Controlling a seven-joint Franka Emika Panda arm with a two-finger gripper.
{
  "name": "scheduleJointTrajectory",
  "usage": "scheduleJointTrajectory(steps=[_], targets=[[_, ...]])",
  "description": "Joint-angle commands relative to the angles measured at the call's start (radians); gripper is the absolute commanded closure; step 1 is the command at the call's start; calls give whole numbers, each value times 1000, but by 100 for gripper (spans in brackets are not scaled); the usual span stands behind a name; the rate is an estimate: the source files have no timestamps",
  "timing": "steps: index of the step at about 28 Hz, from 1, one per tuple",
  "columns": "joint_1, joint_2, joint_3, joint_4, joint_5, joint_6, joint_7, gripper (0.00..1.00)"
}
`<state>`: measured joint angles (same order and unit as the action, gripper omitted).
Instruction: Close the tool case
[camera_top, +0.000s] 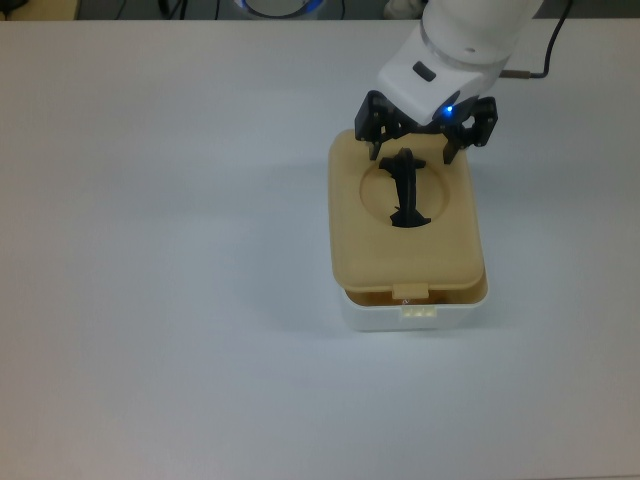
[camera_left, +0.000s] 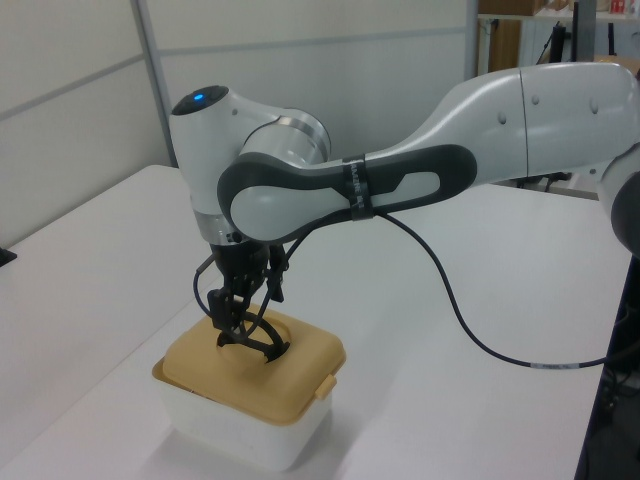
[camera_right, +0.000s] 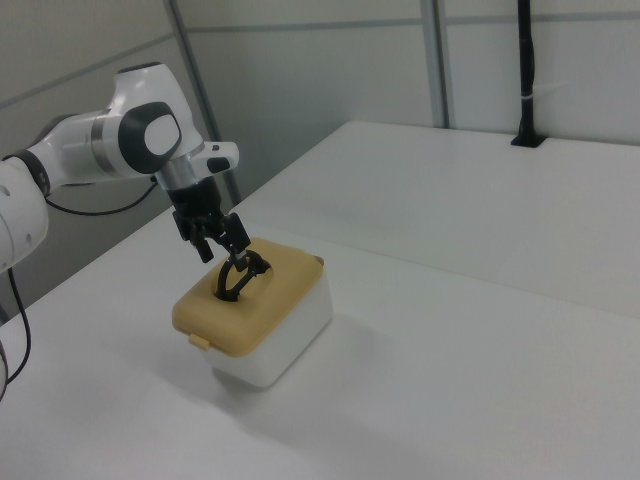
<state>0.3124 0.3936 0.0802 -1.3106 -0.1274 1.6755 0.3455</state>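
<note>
1. Top view: the tool case (camera_top: 409, 300) is seen on the white table (camera_top: 160, 250), its long axis running from the top view's top to its bottom, with the clip tab (camera_top: 411, 292) turned toward the bottom edge.
2. The beige lid (camera_top: 405, 265) is laid over the white tub, whose wall is exposed only along the lower edge.
3. The black handle (camera_top: 407, 190) is raised upright out of the round recess.
4. The gripper (camera_top: 425, 140) is held above the handle with its fingers (camera_top: 372, 135) spread wide and nothing clasped; the handle lies just below and between them.
5. Left view: the tub's far side is hidden by the lid.
</note>
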Motion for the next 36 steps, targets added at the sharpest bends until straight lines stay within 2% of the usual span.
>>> scheduleJointTrajectory(steps=[1, 15, 30, 36], targets=[[-4, -42, -8, 1, -15, -56, -31, 0], [-133, -162, -8, -15, -1, -189, -201, 0], [-311, -194, -5, -65, 0, -211, -350, 0], [-343, -205, -8, -76, 0, -211, -378, 0]])
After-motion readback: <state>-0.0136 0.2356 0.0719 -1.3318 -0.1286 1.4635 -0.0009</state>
